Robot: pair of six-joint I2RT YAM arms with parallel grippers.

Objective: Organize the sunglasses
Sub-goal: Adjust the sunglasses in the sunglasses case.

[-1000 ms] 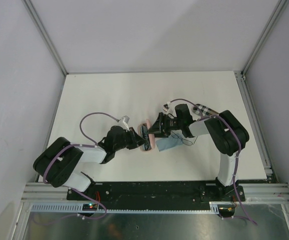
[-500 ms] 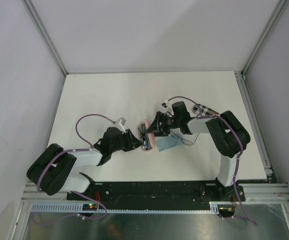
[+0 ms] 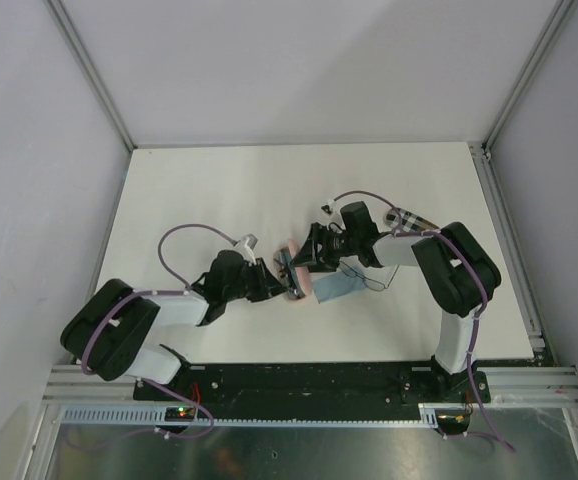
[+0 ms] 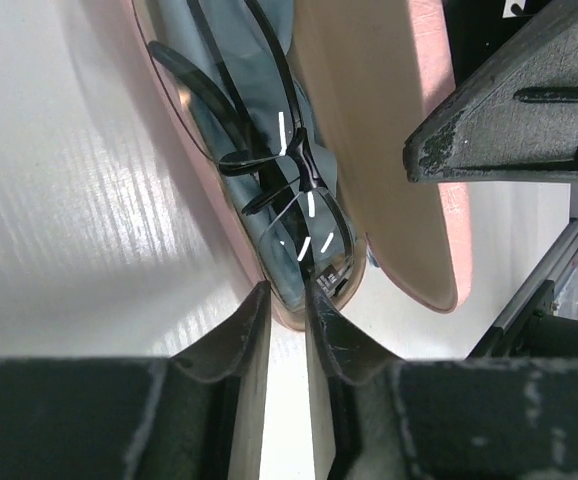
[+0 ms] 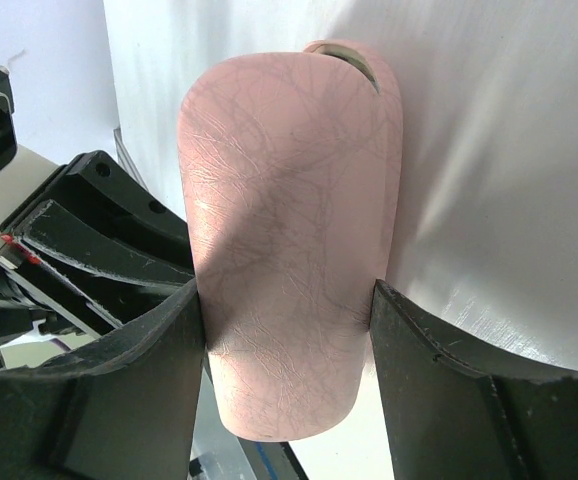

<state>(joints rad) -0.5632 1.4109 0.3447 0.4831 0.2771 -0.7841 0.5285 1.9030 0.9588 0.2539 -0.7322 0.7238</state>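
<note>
- White table (image 3: 219, 190), grey walls around it; both arms meet mid-table.
- Black-rimmed sunglasses (image 4: 289, 180) lie inside the open pink case (image 5: 289, 200).
- Right gripper (image 5: 287, 300) clamps the case's shell from both sides.
- Left gripper (image 4: 287, 295): jaws nearly closed, tips at the case's end rim; cannot tell if pinching.
- Wire pair (image 3: 374, 283) lies beside the blue cloth (image 3: 331, 291).

pink case (image 5: 289, 250): matt, crackled leather-look | sunglasses (image 4: 304, 168): glossy black plastic frame | table (image 4: 69, 200): smooth white, faint sheen
</note>
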